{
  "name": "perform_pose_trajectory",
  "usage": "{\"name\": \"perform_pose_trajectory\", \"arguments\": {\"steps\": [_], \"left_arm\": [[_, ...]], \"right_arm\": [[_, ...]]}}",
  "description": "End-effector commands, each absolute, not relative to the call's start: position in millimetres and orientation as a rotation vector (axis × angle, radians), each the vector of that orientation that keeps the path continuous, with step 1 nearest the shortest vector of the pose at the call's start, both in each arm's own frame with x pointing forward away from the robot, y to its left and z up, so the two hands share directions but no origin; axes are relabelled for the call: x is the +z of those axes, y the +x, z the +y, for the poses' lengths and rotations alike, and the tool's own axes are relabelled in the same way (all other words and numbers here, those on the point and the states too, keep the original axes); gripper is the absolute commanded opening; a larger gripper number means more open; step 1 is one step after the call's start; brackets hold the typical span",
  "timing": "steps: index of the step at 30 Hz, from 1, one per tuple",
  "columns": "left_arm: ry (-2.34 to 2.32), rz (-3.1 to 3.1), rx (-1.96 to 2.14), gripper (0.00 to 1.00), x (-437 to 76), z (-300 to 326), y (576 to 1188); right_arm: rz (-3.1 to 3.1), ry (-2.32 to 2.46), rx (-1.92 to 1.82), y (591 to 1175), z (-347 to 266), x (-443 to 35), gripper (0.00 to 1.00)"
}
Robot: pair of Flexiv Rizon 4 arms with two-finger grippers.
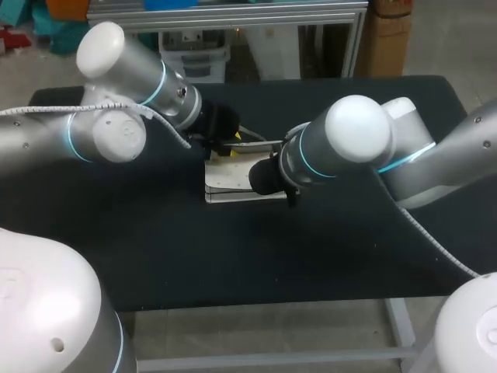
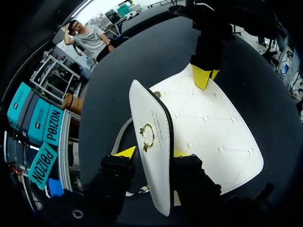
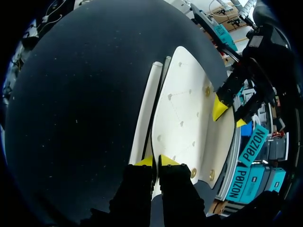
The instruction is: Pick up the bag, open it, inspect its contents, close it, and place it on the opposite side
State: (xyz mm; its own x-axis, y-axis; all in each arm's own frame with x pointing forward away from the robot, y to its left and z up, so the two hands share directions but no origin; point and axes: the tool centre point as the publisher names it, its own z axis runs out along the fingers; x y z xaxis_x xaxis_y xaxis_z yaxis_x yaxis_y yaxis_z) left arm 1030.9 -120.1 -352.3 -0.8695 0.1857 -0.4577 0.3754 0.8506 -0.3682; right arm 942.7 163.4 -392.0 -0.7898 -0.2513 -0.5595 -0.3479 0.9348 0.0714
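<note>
A white quilted bag (image 1: 227, 185) lies flat in the middle of the black table. Its flap (image 2: 158, 179), with a gold ring clasp (image 2: 147, 137), stands lifted on edge. My left gripper (image 2: 152, 153) is shut on that flap, one yellow tip against each side. In the head view the left gripper (image 1: 225, 150) is at the bag's far end. My right gripper (image 3: 156, 161) is shut on the thin edge of the bag's body (image 3: 184, 118) at the opposite end. A thin strap (image 2: 120, 135) trails beside the flap.
The black tabletop (image 1: 155, 249) extends well beyond the bag to the left, right and front. Both arms meet over the bag at the middle, the left forearm (image 1: 116, 85) crossing the back left and the right forearm (image 1: 419, 155) the right side.
</note>
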Motion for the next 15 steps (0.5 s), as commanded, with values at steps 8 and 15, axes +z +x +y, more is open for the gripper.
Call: {"name": "perform_pose_trajectory", "arguments": {"steps": [8,15], "left_arm": [[0.383,2.647,-0.638,0.00,-355.4,-119.5,1039.3],[0.345,2.705,-0.730,0.00,-348.9,-112.1,1046.5]], "right_arm": [[2.523,-0.428,0.223,943.5,166.9,-396.2,0.00],[2.525,-0.430,0.221,943.2,166.5,-396.6,0.00]]}}
